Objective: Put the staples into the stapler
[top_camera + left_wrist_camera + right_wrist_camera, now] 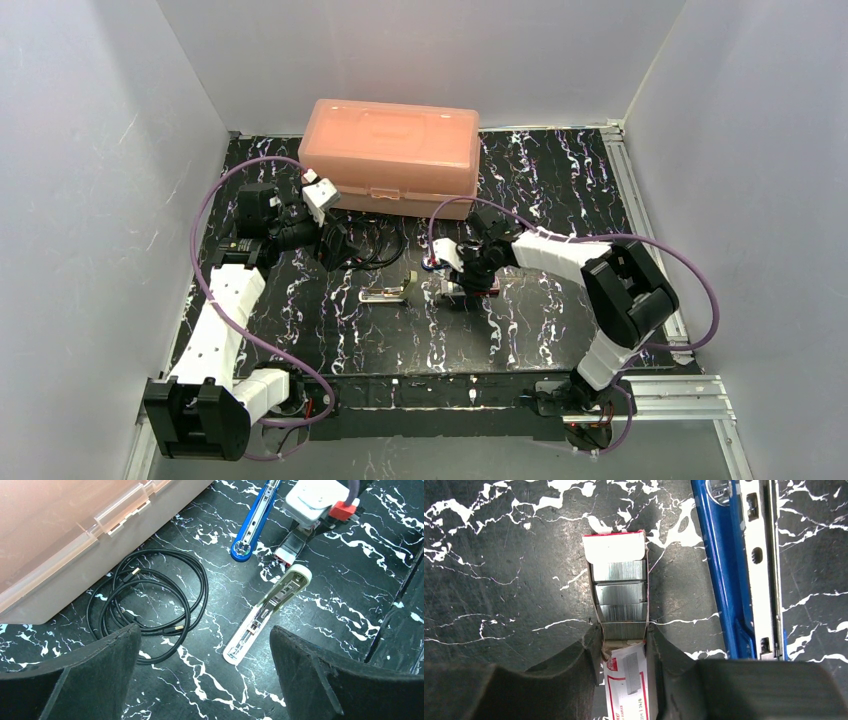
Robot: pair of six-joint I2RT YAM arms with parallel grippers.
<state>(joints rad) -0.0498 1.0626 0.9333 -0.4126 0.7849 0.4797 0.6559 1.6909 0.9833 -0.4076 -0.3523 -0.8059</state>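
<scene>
**Obs. 1:** Where the right pincer (624, 639) sits low over the table (499, 580), its dark fingers (574, 670) press in from both sides on the staples (620, 587). They pinch the little box about where tray meets sleeve.

**Obs. 2:** Tray showing?

**Obs. 1:** Yes. It juts forward past the fingertips and lies flat, with silvery strips in rows and a white, red-edged flap at its far end. The printed sleeve lies back between the fingers.

**Obs. 2:** Anything beside it?

**Obs. 1:** Blue stapler (744, 570), open with its metal channel up, lies just off the right-hand finger in the wrist view. It is apart from the box.

**Obs. 2:** Other arm?

**Obs. 1:** Left pincer (205, 632) is spread wide, nothing between the pads. A white stapler (270, 610) lies open, one part tilted up, on the table ahead of it. Ahead and to its left, a coiled black cable (150, 605) lies beside a translucent pink bin (60, 530).
</scene>
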